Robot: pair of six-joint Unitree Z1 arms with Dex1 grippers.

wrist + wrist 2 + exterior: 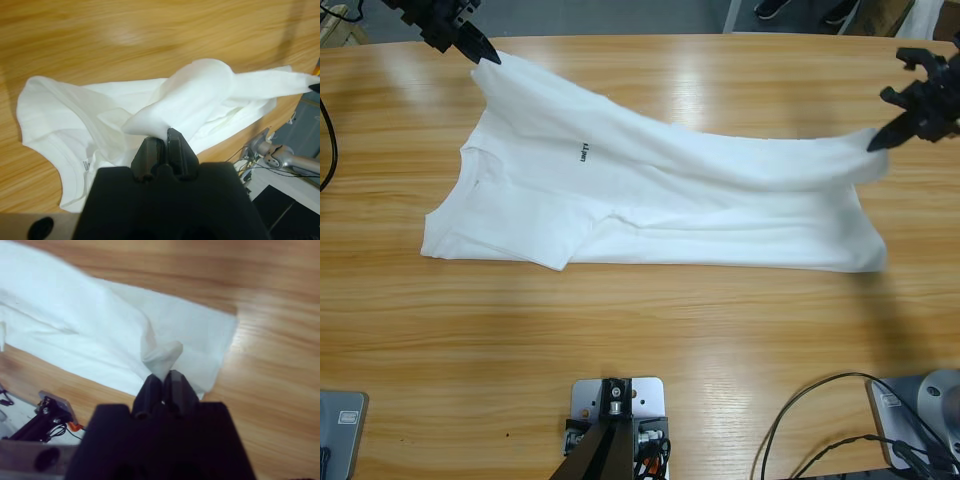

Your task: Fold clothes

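A white T-shirt [650,210] lies across the wooden table [620,340], neck to the left and hem to the right, with small dark lettering [582,153] on the chest. My left gripper [488,57] is shut on the far sleeve at the upper left and holds it off the table. In the left wrist view the left gripper [164,136] pinches a fold of the T-shirt [65,120], whose neck label [85,165] shows. My right gripper [875,143] is shut on the far hem corner, also raised. The right gripper [162,377] grips a bunch of the T-shirt [75,330].
Black cables [820,410] loop at the table's near right corner, and another cable [328,140] runs along the left edge. Bare wood stretches in front of the shirt.
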